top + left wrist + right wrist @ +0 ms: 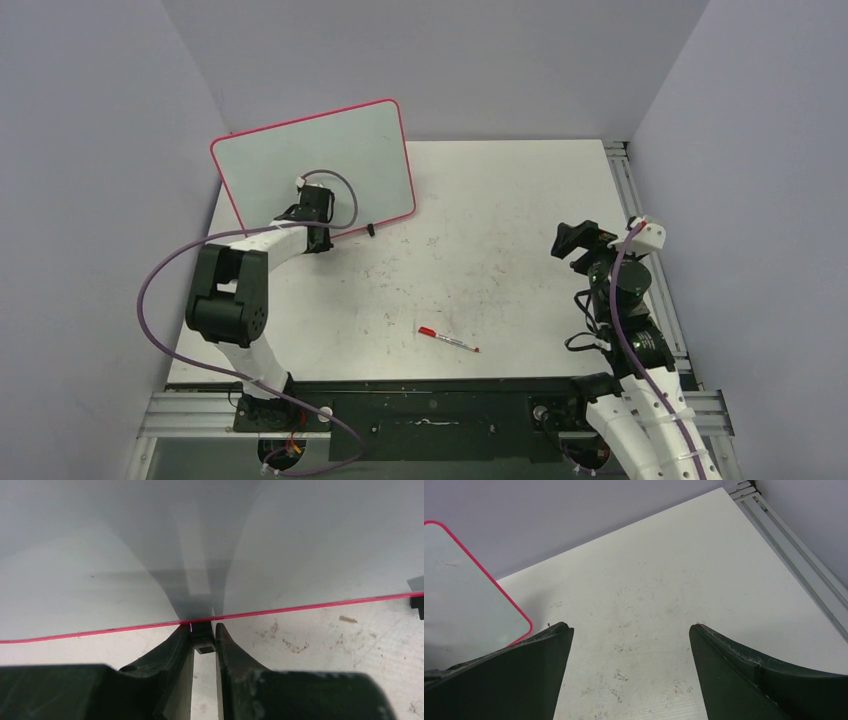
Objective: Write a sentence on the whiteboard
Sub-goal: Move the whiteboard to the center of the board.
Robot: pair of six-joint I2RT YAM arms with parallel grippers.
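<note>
While the left gripper (203,627) pinches the whiteboard (340,150) by its clip (202,643), the pen (448,340) lies crosswise, left of the spread-fingered right gripper (630,626)

Whiteboard (290,150) back-left, pen (448,340) front-centre

whiteboard (320,165): showing glossy pale grey-white, a thin red-pink rim running round it
clip foot (201,641): showing black against the whiteboard's rim
marker (447,340): wearing a red cap, pale barrel
table (520,230): showing white, carrying dark scuff speckles
cable (150,275): showing purple
</note>
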